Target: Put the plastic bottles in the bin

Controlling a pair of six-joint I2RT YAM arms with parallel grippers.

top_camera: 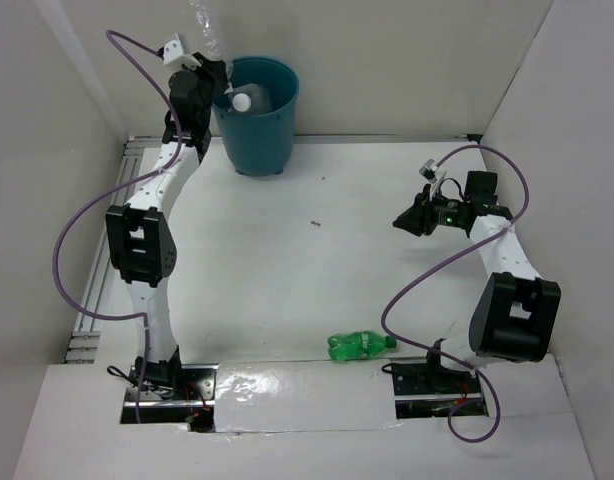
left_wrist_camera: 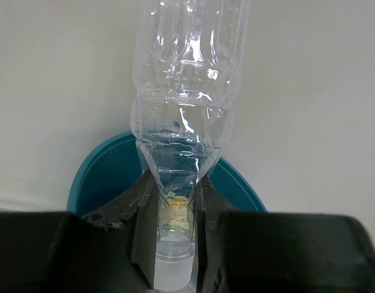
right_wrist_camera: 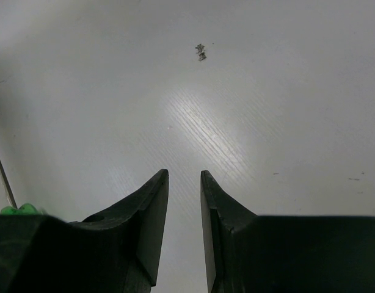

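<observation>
My left gripper point(left_wrist_camera: 175, 186) is shut on the neck of a clear plastic bottle point(left_wrist_camera: 184, 91) with a white cap. The bottle's body sticks up and away from the fingers. In the top view this bottle point(top_camera: 202, 25) is held at the left rim of the teal bin point(top_camera: 257, 130), with the left gripper point(top_camera: 213, 72) beside the rim. Another clear bottle point(top_camera: 249, 98) with a white cap lies inside the bin. A green bottle point(top_camera: 359, 346) lies on its side near the table's front edge. My right gripper point(right_wrist_camera: 184, 174) hovers over bare table, slightly open and holding nothing.
The bin's rim point(left_wrist_camera: 93, 177) shows below and behind the held bottle. White walls close in the table on three sides. A small dark mark point(right_wrist_camera: 201, 52) is on the table ahead of the right gripper point(top_camera: 399, 222). Purple cables loop beside both arms.
</observation>
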